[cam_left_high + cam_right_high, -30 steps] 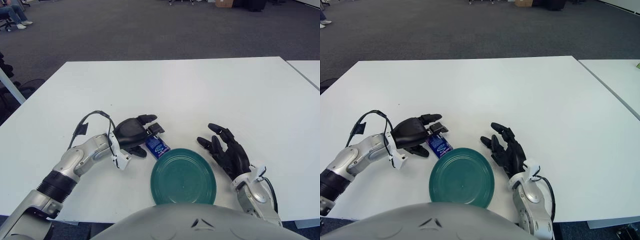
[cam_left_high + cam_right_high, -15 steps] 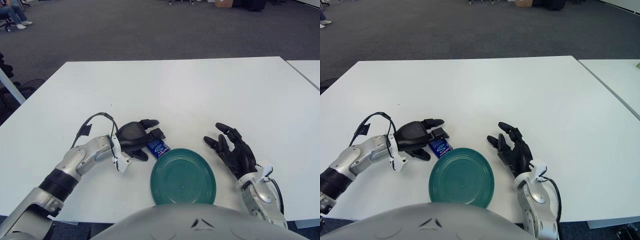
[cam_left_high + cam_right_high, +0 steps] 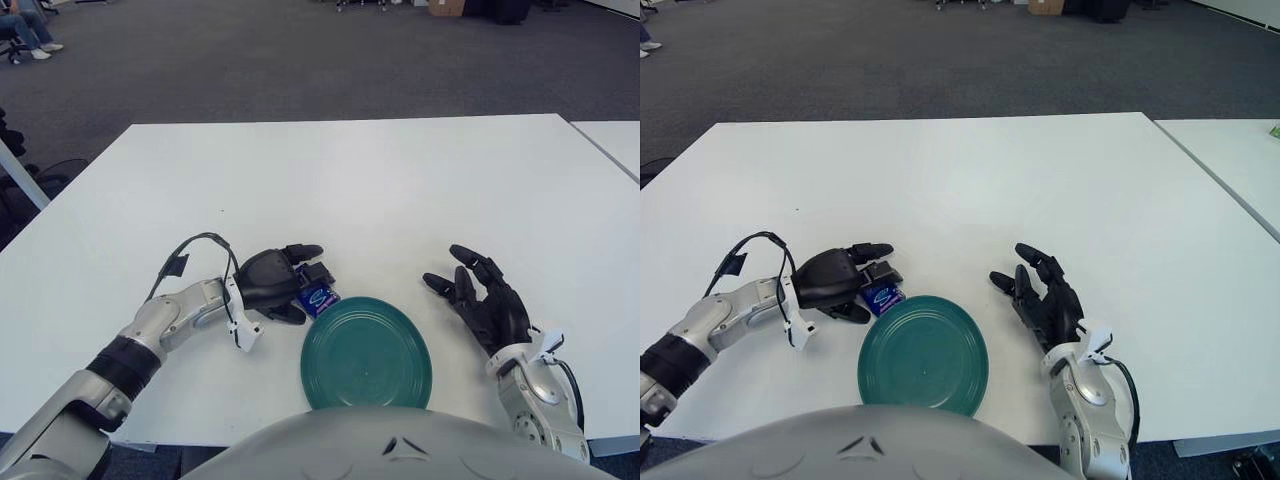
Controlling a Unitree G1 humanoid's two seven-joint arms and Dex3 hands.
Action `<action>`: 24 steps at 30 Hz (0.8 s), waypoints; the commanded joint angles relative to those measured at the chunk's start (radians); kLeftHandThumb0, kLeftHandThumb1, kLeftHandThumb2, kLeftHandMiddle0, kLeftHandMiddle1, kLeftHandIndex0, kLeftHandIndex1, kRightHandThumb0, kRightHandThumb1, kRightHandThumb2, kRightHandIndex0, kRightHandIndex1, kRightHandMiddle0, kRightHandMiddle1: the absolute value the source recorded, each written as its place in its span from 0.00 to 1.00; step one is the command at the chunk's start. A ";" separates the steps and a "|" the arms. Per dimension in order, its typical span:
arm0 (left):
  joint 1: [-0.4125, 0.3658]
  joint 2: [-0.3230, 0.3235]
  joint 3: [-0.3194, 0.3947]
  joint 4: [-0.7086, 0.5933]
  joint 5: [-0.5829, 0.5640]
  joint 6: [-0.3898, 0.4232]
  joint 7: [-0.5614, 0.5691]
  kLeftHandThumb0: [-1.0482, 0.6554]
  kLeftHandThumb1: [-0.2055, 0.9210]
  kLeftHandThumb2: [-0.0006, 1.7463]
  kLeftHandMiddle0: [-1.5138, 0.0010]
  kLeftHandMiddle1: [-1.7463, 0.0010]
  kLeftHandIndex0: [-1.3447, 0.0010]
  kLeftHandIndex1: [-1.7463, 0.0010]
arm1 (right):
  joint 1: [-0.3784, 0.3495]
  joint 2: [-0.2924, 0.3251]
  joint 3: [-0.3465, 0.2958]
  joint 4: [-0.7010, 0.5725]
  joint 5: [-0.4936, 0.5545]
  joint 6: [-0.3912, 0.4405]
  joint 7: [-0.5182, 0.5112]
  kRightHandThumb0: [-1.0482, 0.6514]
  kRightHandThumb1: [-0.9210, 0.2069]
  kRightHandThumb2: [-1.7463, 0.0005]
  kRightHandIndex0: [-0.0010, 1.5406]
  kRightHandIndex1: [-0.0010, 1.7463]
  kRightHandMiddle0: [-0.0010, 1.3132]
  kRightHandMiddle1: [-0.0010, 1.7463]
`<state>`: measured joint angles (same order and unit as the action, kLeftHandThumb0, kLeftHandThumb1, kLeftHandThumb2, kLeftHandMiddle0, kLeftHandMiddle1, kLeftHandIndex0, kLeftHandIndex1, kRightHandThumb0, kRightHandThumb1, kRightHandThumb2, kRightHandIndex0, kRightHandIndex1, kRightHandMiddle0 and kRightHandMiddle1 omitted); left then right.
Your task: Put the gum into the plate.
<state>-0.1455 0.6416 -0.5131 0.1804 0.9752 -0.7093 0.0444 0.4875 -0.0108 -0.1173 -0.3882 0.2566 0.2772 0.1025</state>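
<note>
The gum [image 3: 319,297] is a small blue pack lying on the white table [image 3: 380,190], just off the upper left rim of the dark green plate [image 3: 366,355]. My left hand [image 3: 305,283] is at the pack from the left, with two fingers curled over its top and the thumb under its near side, so only its right end shows. The plate has nothing in it. My right hand [image 3: 480,295] shows to the right of the plate with its fingers spread and nothing in them.
A black cable [image 3: 195,250] loops above my left forearm. A second white table [image 3: 615,135] begins at the far right, with a gap between. Grey carpet lies beyond the table's far edge. My own torso [image 3: 390,445] covers the near edge.
My left hand has slid slightly right, with its fingertips over the upper part of the gum. My right hand has drawn away to the right of the plate.
</note>
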 commanded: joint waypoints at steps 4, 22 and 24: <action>0.014 -0.022 -0.033 0.049 -0.011 0.007 -0.013 0.25 0.78 0.34 0.64 0.98 0.89 0.45 | 0.048 -0.003 -0.018 0.074 -0.005 0.041 -0.016 0.28 0.00 0.63 0.33 0.27 0.12 0.49; 0.003 -0.077 -0.055 0.082 -0.125 0.148 -0.187 0.65 0.81 0.33 0.59 0.20 0.69 0.25 | 0.049 0.002 -0.022 0.060 0.012 0.042 -0.014 0.28 0.00 0.64 0.35 0.30 0.13 0.50; 0.005 -0.076 -0.055 0.078 -0.129 0.164 -0.197 0.63 0.81 0.34 0.60 0.18 0.69 0.24 | 0.047 0.003 -0.024 0.060 0.017 0.045 -0.015 0.28 0.00 0.64 0.35 0.31 0.14 0.50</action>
<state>-0.1820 0.5433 -0.5356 0.2100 0.8099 -0.5970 -0.0642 0.4839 -0.0094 -0.1228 -0.3783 0.2679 0.2670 0.1032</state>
